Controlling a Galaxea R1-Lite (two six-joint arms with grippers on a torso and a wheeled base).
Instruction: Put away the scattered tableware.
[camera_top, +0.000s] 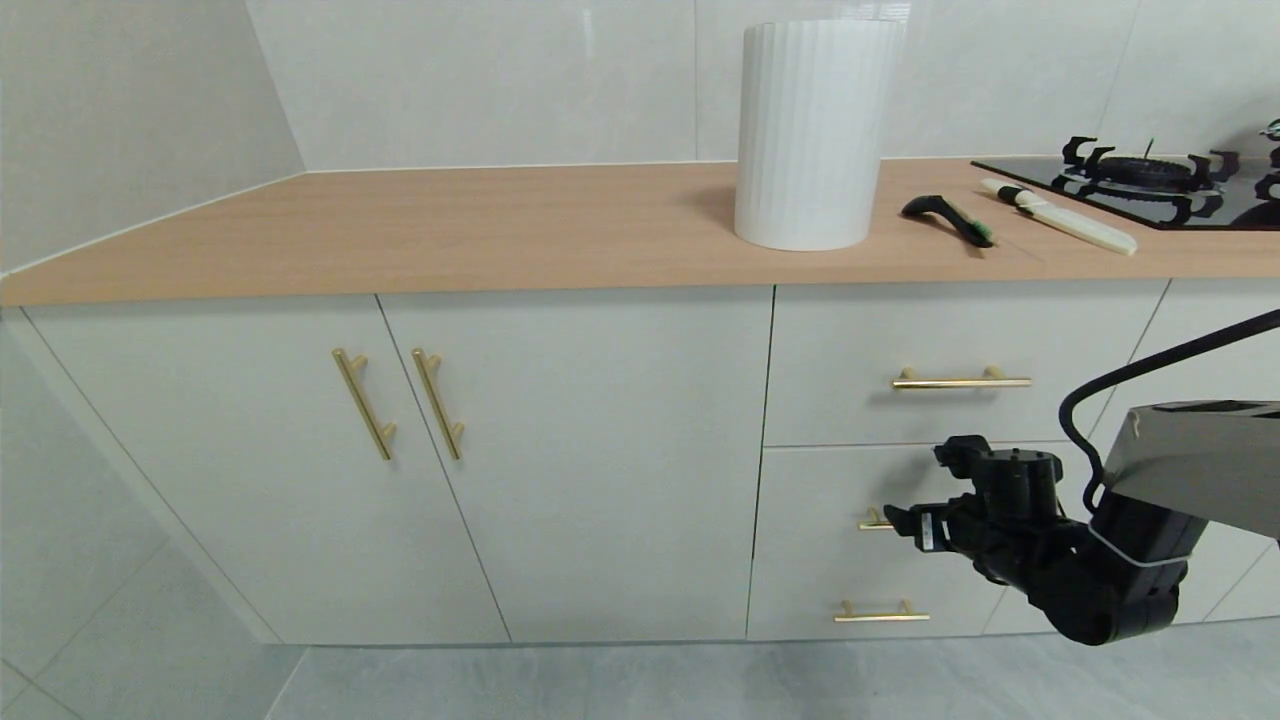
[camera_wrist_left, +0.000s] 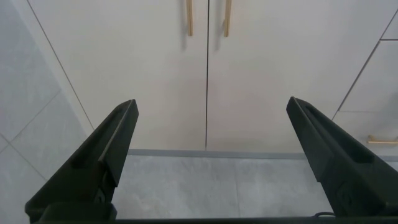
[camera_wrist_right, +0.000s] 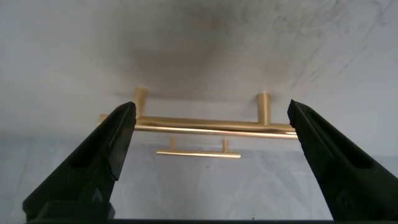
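Note:
A black peeler with a green tip (camera_top: 950, 218) and a white knife with a dark handle (camera_top: 1060, 216) lie on the wooden countertop (camera_top: 450, 230), to the right of a tall white ribbed container (camera_top: 812, 135). My right gripper (camera_top: 920, 490) is low in front of the drawers, open, right at the middle drawer's gold handle (camera_top: 873, 522). In the right wrist view that handle (camera_wrist_right: 211, 126) runs across just beyond the open right gripper (camera_wrist_right: 211, 113), and I cannot tell if they touch. My left gripper (camera_wrist_left: 211, 109) is open and holds nothing, facing the cabinet doors near the floor.
A black gas hob (camera_top: 1150, 185) sits at the counter's far right. Below are double doors with two gold handles (camera_top: 400, 403), a top drawer handle (camera_top: 960, 380) and a bottom drawer handle (camera_top: 880, 613). Grey tiled floor (camera_top: 600, 685) lies in front.

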